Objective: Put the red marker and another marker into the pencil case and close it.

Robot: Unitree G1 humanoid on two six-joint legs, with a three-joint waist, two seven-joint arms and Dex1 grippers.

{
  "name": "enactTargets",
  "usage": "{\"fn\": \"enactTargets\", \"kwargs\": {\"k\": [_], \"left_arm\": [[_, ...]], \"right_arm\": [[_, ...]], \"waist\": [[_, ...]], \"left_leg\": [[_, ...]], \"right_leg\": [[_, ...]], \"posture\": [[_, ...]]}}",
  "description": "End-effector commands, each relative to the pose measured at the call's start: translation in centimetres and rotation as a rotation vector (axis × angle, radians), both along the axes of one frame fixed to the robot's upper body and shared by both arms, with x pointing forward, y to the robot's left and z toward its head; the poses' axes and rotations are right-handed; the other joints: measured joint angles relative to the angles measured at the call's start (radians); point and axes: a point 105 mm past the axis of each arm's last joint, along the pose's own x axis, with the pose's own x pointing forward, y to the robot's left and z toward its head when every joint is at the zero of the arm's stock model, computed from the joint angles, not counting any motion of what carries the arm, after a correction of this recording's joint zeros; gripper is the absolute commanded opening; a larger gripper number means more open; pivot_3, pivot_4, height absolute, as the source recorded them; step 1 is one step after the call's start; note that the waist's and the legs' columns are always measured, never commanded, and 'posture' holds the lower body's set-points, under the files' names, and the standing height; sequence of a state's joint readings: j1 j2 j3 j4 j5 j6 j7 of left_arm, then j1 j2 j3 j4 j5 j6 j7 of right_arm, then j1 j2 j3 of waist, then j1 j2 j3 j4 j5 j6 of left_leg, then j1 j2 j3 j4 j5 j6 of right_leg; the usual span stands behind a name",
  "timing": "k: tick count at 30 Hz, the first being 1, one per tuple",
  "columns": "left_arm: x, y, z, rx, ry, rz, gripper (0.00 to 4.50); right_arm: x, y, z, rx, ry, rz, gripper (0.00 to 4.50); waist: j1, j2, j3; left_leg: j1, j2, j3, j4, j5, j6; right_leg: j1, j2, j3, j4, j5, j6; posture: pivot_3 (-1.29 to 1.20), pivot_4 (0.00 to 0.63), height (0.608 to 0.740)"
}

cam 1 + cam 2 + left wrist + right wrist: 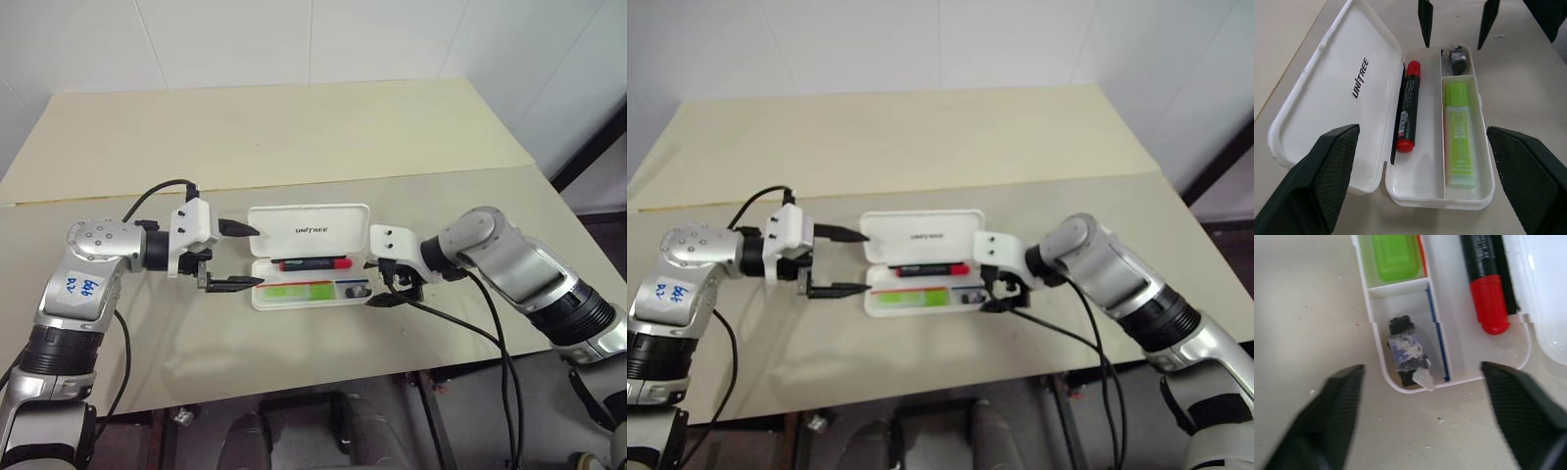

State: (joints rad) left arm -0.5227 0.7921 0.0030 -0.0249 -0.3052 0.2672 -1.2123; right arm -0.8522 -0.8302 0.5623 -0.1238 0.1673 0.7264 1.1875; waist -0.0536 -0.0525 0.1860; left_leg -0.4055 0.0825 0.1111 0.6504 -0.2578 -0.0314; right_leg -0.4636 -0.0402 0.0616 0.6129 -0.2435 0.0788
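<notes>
Markers, the red marker (312,263) and another marker (294,290), lie lengthwise across mid-frame inside the pencil case (309,230), open on the tabletop (294,137) between the wide-open, empty left end effector (235,257) and right end effector (389,290).

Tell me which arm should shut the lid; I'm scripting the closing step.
Probably the left: left gripper hangs open beside the pencil case's raised lid. Right gripper sits at the far end.
</notes>
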Motion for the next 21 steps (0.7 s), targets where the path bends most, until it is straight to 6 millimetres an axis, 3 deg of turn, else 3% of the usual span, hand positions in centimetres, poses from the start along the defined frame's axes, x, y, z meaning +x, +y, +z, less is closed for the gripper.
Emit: {"fn": "enactTargets", "kwargs": {"k": [1, 11, 17, 20, 21], "left_arm": [[-0.2, 0.3, 1.3, -0.012, -0.052, 0.003, 4.5], [0.1, 1.1, 1.9, -0.021, -0.06, 0.03, 4.5], [0.6, 3.2, 2.3, -0.013, -0.037, 0.063, 4.5], [0.3, 4.9, 2.4, 0.009, -0.013, 0.074, 3.87], [0.2, 5.4, 2.5, 0.011, -0.013, 0.081, 3.47]], "right_arm": [[-0.3, -0.4, 3.0, 0.081, -0.041, 0.023, 4.45], [-2.9, -3.2, 6.0, 0.387, -0.119, 0.109, 4.45], [-5.4, -3.9, 8.6, 0.523, -0.206, 0.188, 4.45], [-6.2, -5.3, 9.4, 0.53, -0.228, 0.177, 4.5], [-6.3, -5.6, 9.6, 0.54, -0.236, 0.171, 4.5]], "waist": [[0.001, 0.0, 0.0], [0.009, 0.0, 0.0], [0.003, 0.0, 0.0], [0.001, 0.0, 0.0], [0.001, 0.0, 0.0]], "left_leg": [[0.0, 0.0, 0.0, 0.0, 0.0, 0.0], [0.0, 0.0, 0.0, 0.0, 0.0, 0.0], [0.001, 0.0, -0.001, 0.001, 0.0, 0.0], [0.001, 0.0, -0.001, 0.001, 0.0, -0.001], [0.001, 0.0, -0.001, 0.001, 0.0, -0.001]], "right_leg": [[0.0, 0.0, 0.0, 0.0, 0.0, 0.0], [0.001, 0.0, 0.0, -0.001, 0.001, 0.003], [0.001, 0.0, 0.0, 0.0, 0.001, 0.003], [0.001, 0.0, 0.0, 0.0, 0.001, 0.003], [0.001, 0.0, 0.0, 0.0, 0.0, 0.002]], "posture": [[0.0, 0.15, 0.74], [0.0, 0.15, 0.74], [0.0, 0.15, 0.74], [0.0, 0.15, 0.74], [0.0, 0.15, 0.74]]}}
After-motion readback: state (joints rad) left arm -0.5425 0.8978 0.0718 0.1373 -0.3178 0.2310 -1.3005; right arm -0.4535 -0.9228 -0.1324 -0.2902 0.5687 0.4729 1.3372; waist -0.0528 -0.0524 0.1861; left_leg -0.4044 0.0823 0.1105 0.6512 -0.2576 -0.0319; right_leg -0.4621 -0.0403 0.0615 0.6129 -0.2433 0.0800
